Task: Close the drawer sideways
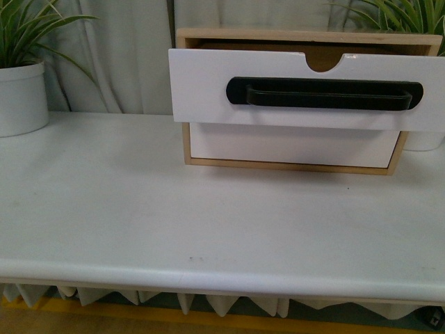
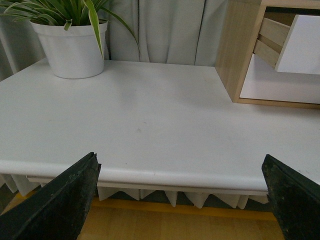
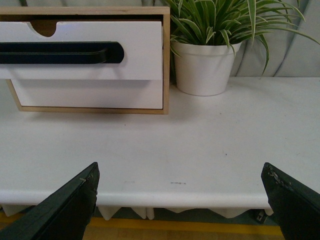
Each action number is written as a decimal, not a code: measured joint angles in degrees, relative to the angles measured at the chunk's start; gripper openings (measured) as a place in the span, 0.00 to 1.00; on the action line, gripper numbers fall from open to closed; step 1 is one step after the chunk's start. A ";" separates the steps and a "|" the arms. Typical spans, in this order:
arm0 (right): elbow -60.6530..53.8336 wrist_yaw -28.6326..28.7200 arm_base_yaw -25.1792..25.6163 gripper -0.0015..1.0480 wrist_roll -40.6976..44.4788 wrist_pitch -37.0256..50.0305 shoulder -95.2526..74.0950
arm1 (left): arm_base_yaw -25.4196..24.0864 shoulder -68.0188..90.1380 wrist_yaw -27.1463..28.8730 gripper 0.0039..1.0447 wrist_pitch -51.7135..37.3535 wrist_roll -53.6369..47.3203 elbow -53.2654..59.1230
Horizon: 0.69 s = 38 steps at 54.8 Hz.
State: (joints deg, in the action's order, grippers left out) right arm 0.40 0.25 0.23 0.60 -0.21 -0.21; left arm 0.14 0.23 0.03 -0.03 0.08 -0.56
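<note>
Front view shows the drawer (image 1: pixel 208 90) sticking out of the top part of the wooden cabinet (image 1: pixel 292 166). It is pulled out toward me, so its white front hangs in front of the cabinet and looks a bit wider than it. A long black handle (image 1: pixel 324 93) runs across the front, and a half-round notch (image 1: pixel 324 63) is cut in its top edge. Under it, inside the cabinet, a plain white drawer (image 1: pixel 292 145) sits pushed in.

The cabinet stands on a white table (image 1: pixel 174 216). To the left of the cabinet, well apart from it, is the left pot (image 1: pixel 19 97), white, with a green plant. Just beside the cabinet on the right is the right pot (image 3: pixel 205 67), also white, with a striped green plant. Behind the cabinet hangs a grey curtain (image 1: pixel 125 56).

My left wrist camera sees the cabinet from its side, and there the drawer pokes out past the cabinet's front. My left gripper (image 2: pixel 180 162) is spread wide with nothing between its two black fingers (image 2: pixel 60 205). My right gripper (image 3: pixel 180 167) is spread wide too and holds nothing. Both are by the table edge far from the cabinet, and they do not touch the drawer.
</note>
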 joint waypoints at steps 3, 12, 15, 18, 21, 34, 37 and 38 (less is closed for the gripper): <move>0.00 0.00 0.00 0.91 0.02 0.00 0.00 | 0.00 0.00 0.00 0.94 0.00 0.00 0.00; 0.00 0.00 0.00 0.91 0.00 0.00 0.00 | 0.00 0.00 0.00 0.94 0.00 0.02 0.00; 0.00 0.00 0.00 0.91 0.00 0.00 -0.02 | 0.00 0.00 0.00 0.94 0.00 0.02 0.00; 0.00 0.00 0.00 0.91 0.00 0.00 -0.02 | 0.00 0.00 0.00 0.94 0.00 0.02 0.00; 0.00 0.00 0.00 0.91 0.00 0.00 0.00 | 0.00 0.00 0.00 0.94 0.00 0.00 0.00; 0.00 0.00 0.00 0.91 0.00 0.00 0.00 | 0.00 0.00 0.00 0.94 0.00 0.00 0.00; 0.00 0.00 0.00 0.91 0.00 0.00 0.00 | 0.00 0.00 0.00 0.94 0.00 0.00 0.00; 0.00 0.00 0.00 0.91 0.00 0.00 0.00 | 0.00 0.00 0.00 0.94 0.00 0.00 0.00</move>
State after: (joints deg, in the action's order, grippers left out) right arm 0.40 0.25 0.23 0.60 -0.21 -0.21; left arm 0.14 0.23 0.03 -0.03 0.08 -0.56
